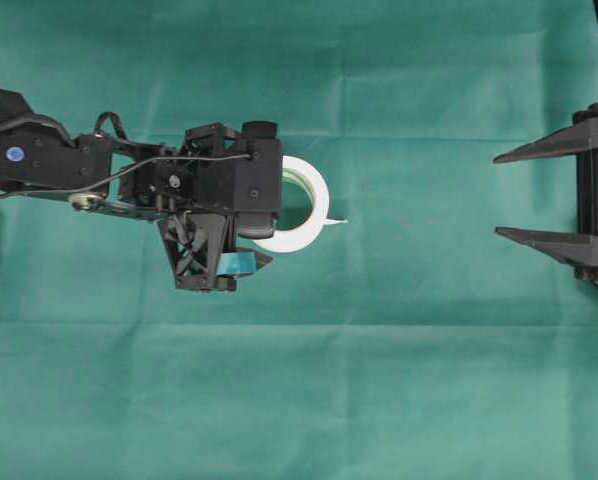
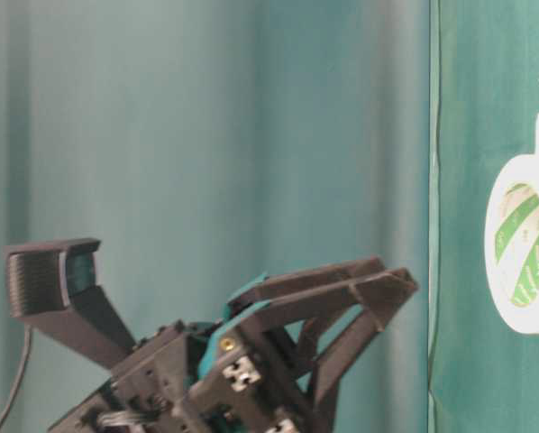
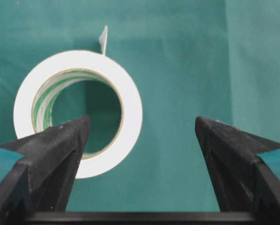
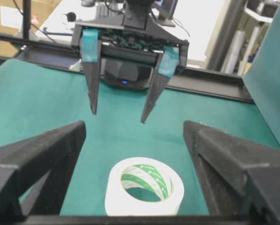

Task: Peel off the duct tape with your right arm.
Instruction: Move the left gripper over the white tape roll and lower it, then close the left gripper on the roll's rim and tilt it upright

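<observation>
Overhead, the left arm [image 1: 79, 165] is reaching in from the left edge, its wrist block hanging over the duct tape [image 1: 314, 205] so that only the roll's right half is showing on the green cloth [image 1: 379, 400]. A short loose tab [image 1: 336, 221] is sticking out toward the right. The right gripper [image 1: 499, 195] is sitting at the right edge, well apart from the roll, its 2 plain black fingers spread wide.

At table level, the left gripper [image 2: 233, 289] is filling the lower frame with its jaws parted, and the roll is showing at the right edge with its green-and-white core facing the camera.

The left wrist camera is looking down at a slant: the left gripper [image 3: 142, 129] is standing open, holding nothing, with the roll lying flat under its left finger and the tab standing at the roll's far rim.

The right wrist camera is showing both grippers: the right gripper [image 4: 133, 133] is open, the roll is lying between and below its fingers, and the teal-patched left fingers [image 4: 93, 70] are pointing down beyond it.
</observation>
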You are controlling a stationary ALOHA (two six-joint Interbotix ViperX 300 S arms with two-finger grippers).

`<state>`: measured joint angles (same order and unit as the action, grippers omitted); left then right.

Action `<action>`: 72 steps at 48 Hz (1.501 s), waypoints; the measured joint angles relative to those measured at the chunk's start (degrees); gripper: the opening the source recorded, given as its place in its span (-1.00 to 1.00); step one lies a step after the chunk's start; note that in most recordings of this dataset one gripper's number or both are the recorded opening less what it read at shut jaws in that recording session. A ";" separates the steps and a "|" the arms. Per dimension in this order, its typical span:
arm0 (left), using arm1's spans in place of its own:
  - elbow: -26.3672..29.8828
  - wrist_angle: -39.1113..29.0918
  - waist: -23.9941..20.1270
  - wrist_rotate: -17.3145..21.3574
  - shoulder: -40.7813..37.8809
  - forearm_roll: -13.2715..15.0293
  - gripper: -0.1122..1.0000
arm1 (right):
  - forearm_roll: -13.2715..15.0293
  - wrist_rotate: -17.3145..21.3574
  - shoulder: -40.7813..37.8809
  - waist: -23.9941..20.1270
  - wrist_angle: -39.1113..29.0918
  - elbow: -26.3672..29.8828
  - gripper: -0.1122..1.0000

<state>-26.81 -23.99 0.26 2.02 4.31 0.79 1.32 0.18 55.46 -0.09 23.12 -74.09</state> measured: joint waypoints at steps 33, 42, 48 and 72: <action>0.26 1.85 -0.97 0.35 -9.67 0.00 0.88 | 0.00 -0.09 -0.09 0.00 0.35 0.09 0.63; 0.35 3.34 -1.05 0.35 -11.51 0.00 0.88 | 0.00 0.00 0.00 0.00 0.35 0.09 0.63; 0.35 4.22 -1.05 0.26 -12.83 0.00 0.88 | -0.09 0.00 -0.09 -0.09 0.35 0.00 0.63; 1.14 7.12 -1.32 0.35 -18.02 -0.09 0.88 | 0.00 0.00 -0.09 -0.09 0.35 -0.44 0.63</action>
<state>-25.66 -16.88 -1.05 2.37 -13.71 0.70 1.32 0.18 55.37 -0.18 23.47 -74.53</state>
